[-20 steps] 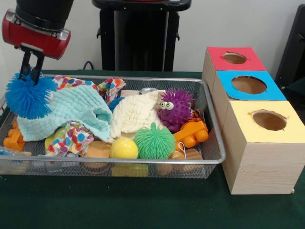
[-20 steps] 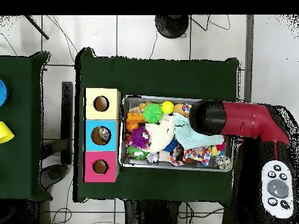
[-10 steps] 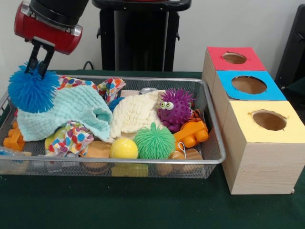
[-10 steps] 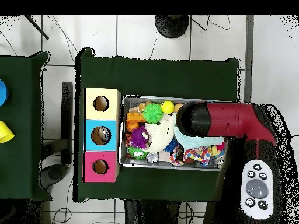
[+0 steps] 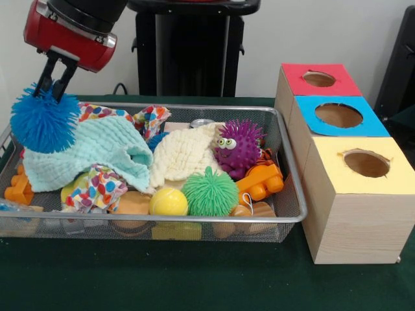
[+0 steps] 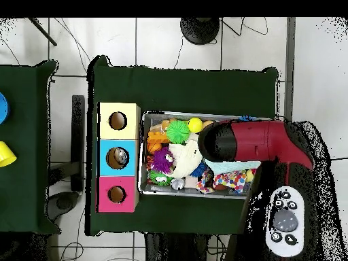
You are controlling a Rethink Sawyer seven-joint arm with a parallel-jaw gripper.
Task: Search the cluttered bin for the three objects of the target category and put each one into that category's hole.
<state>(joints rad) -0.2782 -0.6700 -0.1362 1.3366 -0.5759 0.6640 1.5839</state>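
Front view. Gripper (image 5: 52, 87): jaws closed on the blue spiky ball (image 5: 44, 122), gripped by its top spikes and held just above the bin's (image 5: 285, 152) left end. By judgement this is a clearing move, since the ball is not a can and lifting it opens up what lies under it. Cloths: a mint one (image 5: 91, 152), a cream one (image 5: 185, 155) and spotted ones (image 5: 97, 188) lie draped over the middle and cover much of the contents. Cans: only one silvery rim (image 5: 202, 122) shows, at the far wall behind the cream cloth; its body is hidden. Other cans, if any, cannot be seen. Purple ball (image 5: 238, 146), green ball (image 5: 209, 191), yellow ball (image 5: 168, 202) and orange blocks (image 5: 259, 181) lie loose toward the right. Boxes stand just beside the bin on the right; the blue hole (image 5: 338, 115) is the middle one, its inside showing tan wood from here.

Overhead view. The arm (image 6: 251, 141) lies across the bin's right half and hides gripper, blue ball and much of the cloth. Something greyish shows inside the blue hole (image 6: 117, 158); what it is cannot be told. The bin rim (image 6: 143, 153) is touching or nearly touching the boxes.
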